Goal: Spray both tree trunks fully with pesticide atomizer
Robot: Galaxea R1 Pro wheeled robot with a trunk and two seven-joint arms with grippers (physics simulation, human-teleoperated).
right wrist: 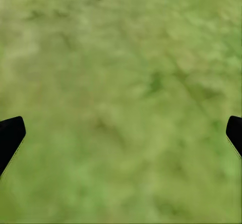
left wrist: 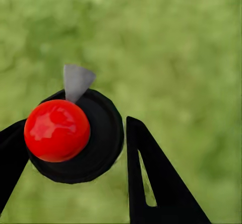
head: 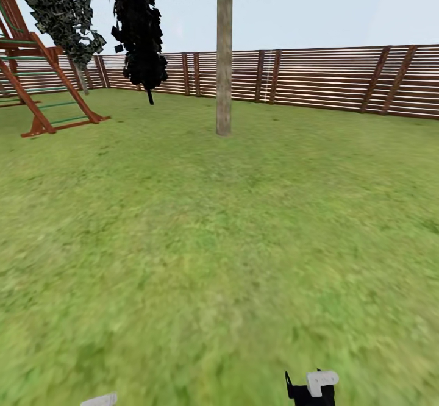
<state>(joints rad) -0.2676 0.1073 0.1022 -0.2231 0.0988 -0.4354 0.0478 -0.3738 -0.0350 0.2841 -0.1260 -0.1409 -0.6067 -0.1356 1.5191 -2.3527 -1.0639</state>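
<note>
Sitting between left tool (left wrist: 70, 148) fingers: atomizer (left wrist: 75, 135)

Green grass lawn (head: 244, 241) runs to a slatted wooden fence (head: 323, 77) (pale blue sky above); a wooden play frame (head: 36, 77) stands nearby.

- Lawn (head: 219, 259): green grass across the foreground.
- Trunk (head: 224, 52): upright, bare, standing mid-lawn before the fence (head: 329, 77).
- Dark cypress (head: 139, 22): left of the trunk.
- Wooden climbing frame (head: 42, 77): far left.
- Right gripper (head: 312, 389): at bottom edge.
</note>
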